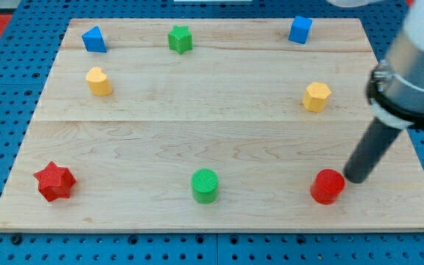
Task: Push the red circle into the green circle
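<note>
The red circle [327, 185] lies on the wooden board near the view's bottom right. The green circle [205, 185] lies to its left at about the same height, a good gap apart. My tip [355, 177] is the lower end of the dark rod and stands just right of the red circle, touching or nearly touching its right edge. The rod slants up to the right into the arm's grey body.
Also on the board [197, 103]: a red star [54, 181] at bottom left, a yellow block [99, 81] at left, a blue triangle-like block [93, 39] and a green star [180, 38] at top, a blue cube [299, 29] at top right, a yellow hexagon [316, 96] at right.
</note>
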